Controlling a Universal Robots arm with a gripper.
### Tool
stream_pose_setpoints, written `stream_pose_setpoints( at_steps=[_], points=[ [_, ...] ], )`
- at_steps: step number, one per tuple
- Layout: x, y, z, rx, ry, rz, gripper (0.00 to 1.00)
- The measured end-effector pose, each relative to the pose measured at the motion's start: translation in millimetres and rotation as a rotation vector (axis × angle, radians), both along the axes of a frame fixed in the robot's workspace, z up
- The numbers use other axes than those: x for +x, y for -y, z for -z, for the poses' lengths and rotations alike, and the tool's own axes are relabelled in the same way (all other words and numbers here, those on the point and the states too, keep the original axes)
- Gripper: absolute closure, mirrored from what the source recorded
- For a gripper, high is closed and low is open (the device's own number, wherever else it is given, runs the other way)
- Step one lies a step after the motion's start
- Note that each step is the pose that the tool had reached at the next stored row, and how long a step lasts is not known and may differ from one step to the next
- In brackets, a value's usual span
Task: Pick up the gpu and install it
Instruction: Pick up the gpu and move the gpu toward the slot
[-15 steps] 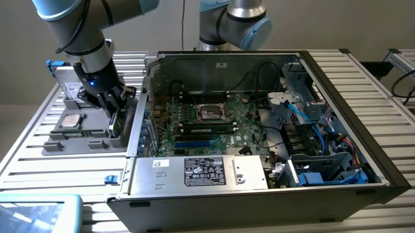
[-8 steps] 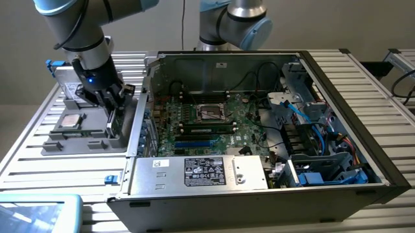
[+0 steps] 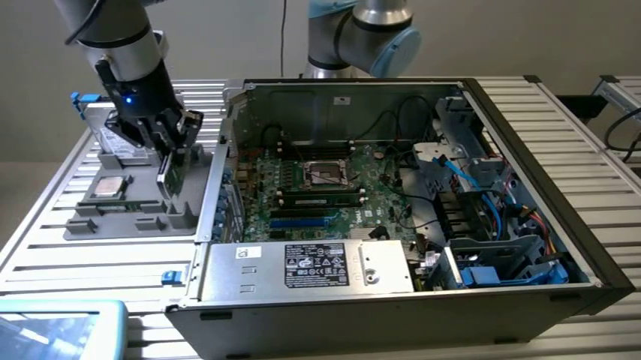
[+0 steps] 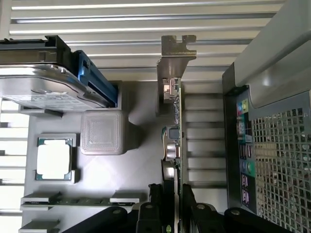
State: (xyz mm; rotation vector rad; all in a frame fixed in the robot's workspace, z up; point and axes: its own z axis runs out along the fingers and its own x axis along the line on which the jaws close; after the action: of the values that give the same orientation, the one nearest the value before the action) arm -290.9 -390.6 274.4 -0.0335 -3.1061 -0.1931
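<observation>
While the gpu (image 3: 171, 178) stands on edge above the grey tray (image 3: 130, 225), the jaws are closed on it, one black finger pressed against each face of the thin card. In the wrist view the fingers (image 4: 154, 206) pinch the gpu (image 4: 173, 141) at one end. Its green board runs away from them to the narrow silvery bracket (image 4: 176, 53) at the far end. Whether the card's lower edge touches the tray or hangs just clear of it cannot be told.

The tray (image 4: 141, 111) lies on the slatted metal surface (image 3: 60, 262), just beside the open computer case (image 3: 521, 150), on the exterior view's left. The card is on the tray's case side, near the case's perforated back panel (image 4: 282, 160) and apart from it. In the tray a square processor (image 4: 54, 159) lies flat in its recess. A silver hard drive (image 4: 43, 85) sits in a blue holder, and a long slim memory stick (image 4: 68, 200) lies near the processor.

Inside the case the green motherboard (image 3: 311, 187) is exposed. A silver power supply (image 3: 311, 266) with a black label lies along the near side.
</observation>
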Motion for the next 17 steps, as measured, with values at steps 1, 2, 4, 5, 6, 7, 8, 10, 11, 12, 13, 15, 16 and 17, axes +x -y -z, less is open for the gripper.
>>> stream_pose_setpoints(
  at_steps=[1, 2, 4, 5, 6, 7, 8, 10, 11, 12, 13, 15, 16, 17],
  points=[
    [0.0, 0.1, -4.8, -0.0001, -0.0001, 0.0, 0.72],
    [0.0, 0.2, -9.3, 0.0, 0.0, 0.0, 0.72],
    [0.0, 0.4, -18.4, -0.0001, 0.0, 0.0, 0.72],
    [0.0, 0.5, -22.8, -0.0001, 0.0001, 0.0, 0.72],
    [0.0, 0.5, -27.4, -0.0003, -0.0001, 0.0, 0.72],
    [0.0, 0.6, -31.9, -0.0004, -0.0001, 0.0, 0.72],
    [0.1, 0.7, -36.4, -0.0007, 0.0, 0.0, 0.72],
    [0.2, 1.0, -45.5, -0.0015, 0.0, 0.0, 0.72],
    [0.4, 1.2, -50.1, -0.0022, -0.0001, 0.0, 0.72],
    [0.6, 1.4, -54.6, -0.0027, -0.0001, 0.0, 0.72],
    [1.1, 1.7, -59.0, -0.0033, -0.0001, 0.0, 0.72],
    [3.6, 2.6, -67.8, -0.0038, 0.0, 0.0, 0.72],
    [6.1, 3.6, -72.0, -0.0039, -0.0001, 0.0, 0.72],
    [9.1, 4.6, -76.2, -0.0039, 0.0, 0.0, 0.72]
  ],
)
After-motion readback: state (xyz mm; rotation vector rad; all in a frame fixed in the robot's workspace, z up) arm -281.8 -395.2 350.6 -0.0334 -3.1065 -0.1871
